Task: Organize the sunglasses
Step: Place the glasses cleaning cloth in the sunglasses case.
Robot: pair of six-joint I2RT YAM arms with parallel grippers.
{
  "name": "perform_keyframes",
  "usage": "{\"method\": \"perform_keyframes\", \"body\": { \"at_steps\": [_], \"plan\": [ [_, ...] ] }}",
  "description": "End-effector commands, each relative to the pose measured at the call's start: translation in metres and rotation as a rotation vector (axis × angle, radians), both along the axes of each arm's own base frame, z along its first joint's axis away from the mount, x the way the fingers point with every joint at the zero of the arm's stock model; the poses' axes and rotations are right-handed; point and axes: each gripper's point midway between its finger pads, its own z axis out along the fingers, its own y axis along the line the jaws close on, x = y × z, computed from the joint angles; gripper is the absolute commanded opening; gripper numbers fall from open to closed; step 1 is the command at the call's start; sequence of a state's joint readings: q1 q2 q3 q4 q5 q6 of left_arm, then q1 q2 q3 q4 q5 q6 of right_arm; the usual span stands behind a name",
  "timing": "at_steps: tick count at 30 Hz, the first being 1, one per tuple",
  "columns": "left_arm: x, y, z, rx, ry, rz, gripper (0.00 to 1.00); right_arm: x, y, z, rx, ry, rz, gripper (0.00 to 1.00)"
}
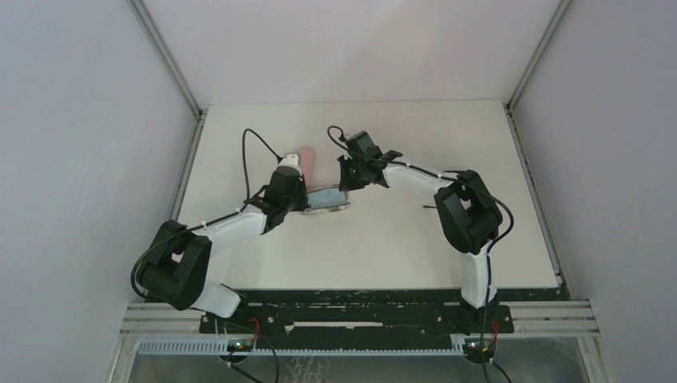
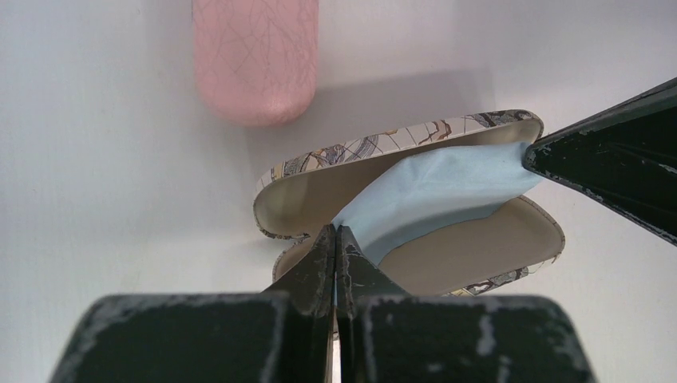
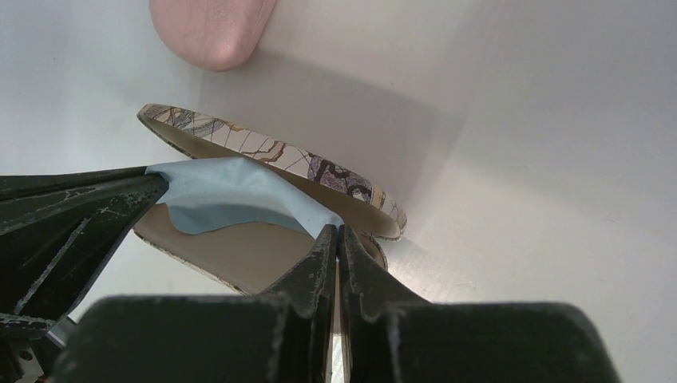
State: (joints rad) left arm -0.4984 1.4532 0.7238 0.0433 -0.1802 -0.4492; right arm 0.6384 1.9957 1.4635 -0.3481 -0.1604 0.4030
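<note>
The sunglasses do not show in any view. A grey-patterned case (image 2: pixel 399 140) lies open on the table, its tan inside (image 2: pixel 479 255) facing up. A light-blue cloth (image 2: pixel 431 191) is stretched over the open case. My left gripper (image 2: pixel 335 233) is shut on one end of the cloth. My right gripper (image 3: pixel 337 233) is shut on the other end of the cloth (image 3: pixel 231 195), next to the case lid (image 3: pixel 271 152). In the top view the left gripper (image 1: pixel 302 195) and the right gripper (image 1: pixel 345 182) face each other across the case (image 1: pixel 329 207).
A closed pink case (image 1: pixel 306 157) lies just beyond the open case; it also shows in the left wrist view (image 2: pixel 255 56) and the right wrist view (image 3: pixel 211 28). The white table (image 1: pixel 447 239) ends at walls on the left, back and right.
</note>
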Motion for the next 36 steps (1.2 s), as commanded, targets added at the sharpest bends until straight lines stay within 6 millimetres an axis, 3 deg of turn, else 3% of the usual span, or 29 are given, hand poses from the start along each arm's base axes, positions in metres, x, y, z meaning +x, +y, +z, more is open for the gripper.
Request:
{"method": "perform_keyframes", "body": {
  "at_steps": [1,36],
  "plan": [
    [0.025,-0.005,0.029,-0.011,-0.099,0.003,0.00,0.017,0.006,0.021,0.030,-0.067,-0.003,0.00],
    [0.036,0.002,0.032,0.036,-0.108,0.042,0.04,0.023,0.005,0.018,0.018,-0.064,-0.024,0.00]
  ]
}}
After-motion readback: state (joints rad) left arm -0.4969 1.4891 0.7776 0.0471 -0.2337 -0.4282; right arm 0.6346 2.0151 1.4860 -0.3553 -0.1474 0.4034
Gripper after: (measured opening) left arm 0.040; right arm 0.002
